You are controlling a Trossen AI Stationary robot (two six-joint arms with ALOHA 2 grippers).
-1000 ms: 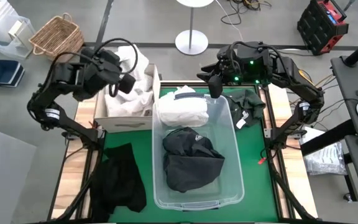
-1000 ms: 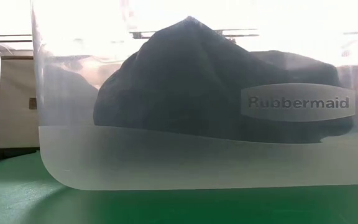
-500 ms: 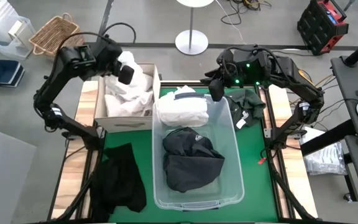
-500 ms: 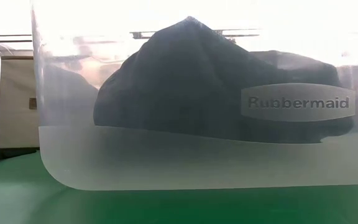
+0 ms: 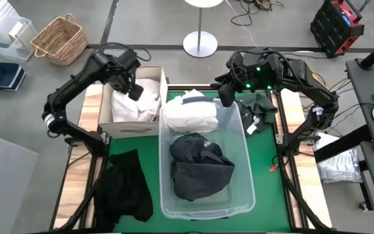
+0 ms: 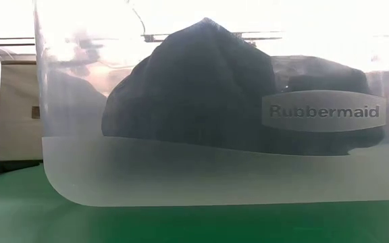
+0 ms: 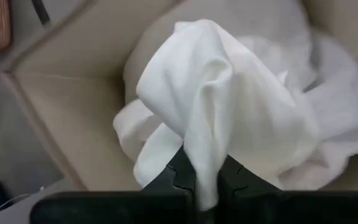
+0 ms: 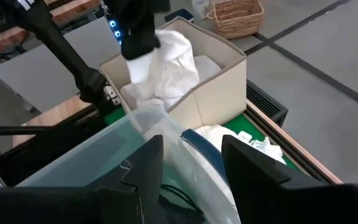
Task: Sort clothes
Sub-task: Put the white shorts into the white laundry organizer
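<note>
Your left gripper (image 7: 199,180) is clamping a white garment (image 7: 229,118) over the box (image 5: 127,116), its long axis hanging down into the pile there (bunched, no clear front). Your right gripper (image 8: 191,163) is waiting with fingers apart over the tub (image 5: 239,140) rim.

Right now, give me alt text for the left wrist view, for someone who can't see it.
The left gripper is shut on a white garment, holding it bunched over the open beige cardboard box. More white fabric lies inside the box.
</note>
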